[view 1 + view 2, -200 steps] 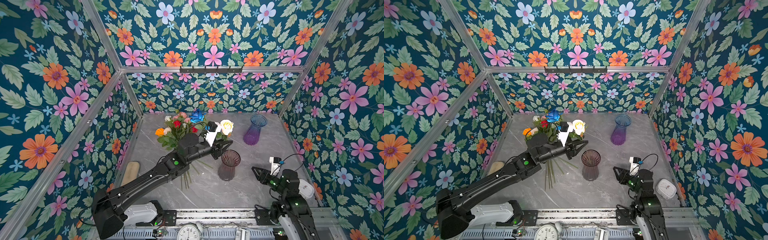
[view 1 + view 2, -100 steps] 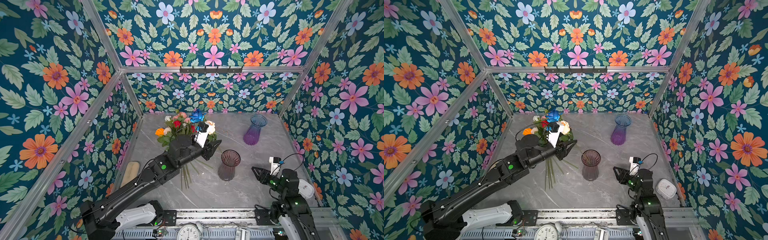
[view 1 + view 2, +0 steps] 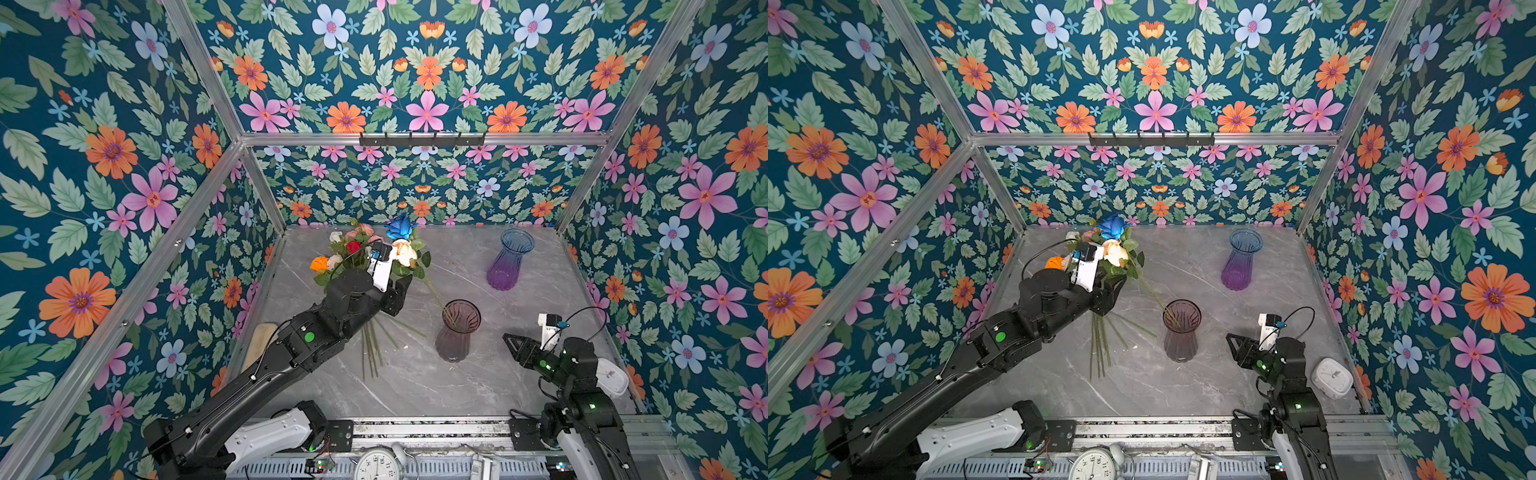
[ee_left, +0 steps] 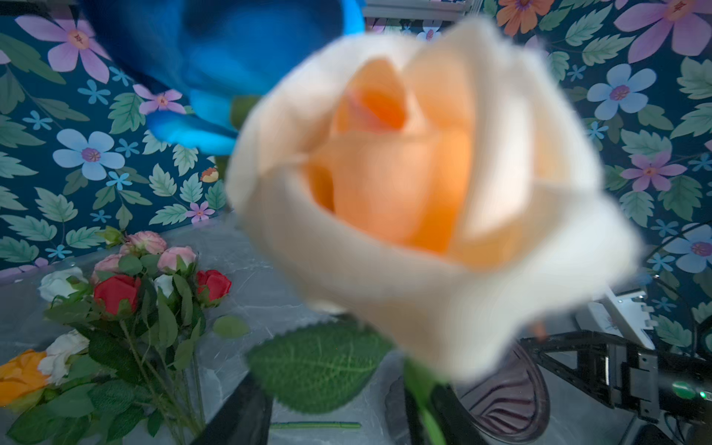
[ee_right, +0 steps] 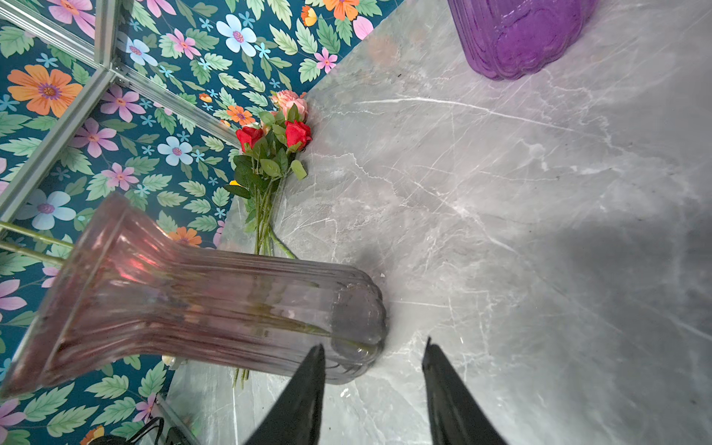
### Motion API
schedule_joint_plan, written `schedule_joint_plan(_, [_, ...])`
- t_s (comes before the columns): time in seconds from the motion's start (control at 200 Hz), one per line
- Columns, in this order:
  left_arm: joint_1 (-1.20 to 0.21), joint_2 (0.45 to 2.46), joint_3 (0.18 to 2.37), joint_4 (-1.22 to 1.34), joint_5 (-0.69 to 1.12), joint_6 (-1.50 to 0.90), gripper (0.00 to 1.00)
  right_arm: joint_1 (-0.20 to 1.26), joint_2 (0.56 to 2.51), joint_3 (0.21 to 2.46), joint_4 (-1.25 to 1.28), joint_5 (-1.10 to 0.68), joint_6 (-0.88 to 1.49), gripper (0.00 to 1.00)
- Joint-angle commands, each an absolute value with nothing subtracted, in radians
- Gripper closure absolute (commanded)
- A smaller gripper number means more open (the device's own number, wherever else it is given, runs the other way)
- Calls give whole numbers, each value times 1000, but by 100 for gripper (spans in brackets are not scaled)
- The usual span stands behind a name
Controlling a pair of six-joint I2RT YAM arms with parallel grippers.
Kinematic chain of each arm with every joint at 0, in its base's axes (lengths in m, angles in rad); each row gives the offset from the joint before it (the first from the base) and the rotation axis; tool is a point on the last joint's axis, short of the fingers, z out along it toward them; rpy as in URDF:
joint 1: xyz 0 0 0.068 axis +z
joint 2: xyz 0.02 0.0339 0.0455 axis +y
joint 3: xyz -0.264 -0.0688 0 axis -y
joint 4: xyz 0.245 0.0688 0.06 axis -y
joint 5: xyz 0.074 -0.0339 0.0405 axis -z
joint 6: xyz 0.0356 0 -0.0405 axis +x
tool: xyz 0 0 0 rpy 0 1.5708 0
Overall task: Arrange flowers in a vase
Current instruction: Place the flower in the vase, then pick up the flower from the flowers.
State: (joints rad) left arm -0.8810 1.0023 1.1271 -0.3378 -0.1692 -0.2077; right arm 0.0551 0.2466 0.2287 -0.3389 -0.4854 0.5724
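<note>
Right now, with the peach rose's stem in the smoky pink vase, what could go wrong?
The peach rose leans steeply out of the smoky pink vase, head far past the rim, so it may flop lower or lever the vase over. The left end effector stands open right by its leaves; pulling back could snag them and drag the rose out. The right end effector is apart from the vase, so nothing steadies it.

Back-left on table (image 3: pixel 457 395): flower bunch (image 3: pixel 353 257), flat. Right of it, mid-table: near vase (image 3: pixel 457 332), two stems (image 3: pixel 434 293) inside. Behind that, further right: far vase (image 3: pixel 509 259), upright.
</note>
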Motion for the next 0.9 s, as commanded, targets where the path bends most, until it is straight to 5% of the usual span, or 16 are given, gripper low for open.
schedule_joint_plan(0.0, [-862, 1012, 1128, -399, -165, -236, 40, 57, 250, 230, -318, -483, 574, 56])
schedule_joint_plan(0.565, [-639, 824, 831, -319, 44, -389, 40, 56, 293, 239, -315, -458, 577, 56])
schedule_joint_plan(0.695, [-611, 809, 751, -277, 27, -410, 53, 56, 293, 239, -316, -451, 578, 56])
schedule_joint_plan(0.895, [-501, 811, 600, -143, 78, -491, 44, 56, 360, 244, -285, -462, 578, 56])
